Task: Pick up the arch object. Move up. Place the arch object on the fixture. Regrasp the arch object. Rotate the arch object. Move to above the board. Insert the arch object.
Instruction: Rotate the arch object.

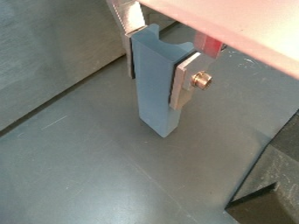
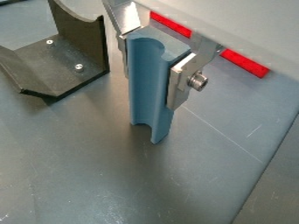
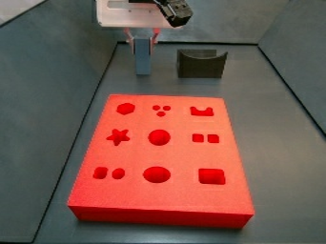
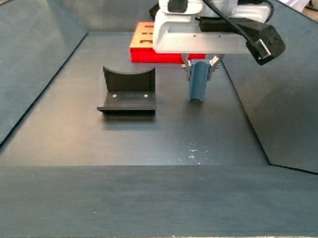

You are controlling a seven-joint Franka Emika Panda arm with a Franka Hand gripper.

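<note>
Hand [image 2: 155,51] upright, clasping arch object [image 2: 146,87]

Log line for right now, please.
end effector: shut on arch object | arch: upright, off fixture | board: arch slot empty

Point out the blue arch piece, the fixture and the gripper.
arch piece [image 2: 145,87]: a wrist view, its curved front face.
fixture [image 4: 125,90]: a side view, its upright back wall.
gripper [image 2: 156,54]: a wrist view, midway between fingertips, clamping the piece.
</note>
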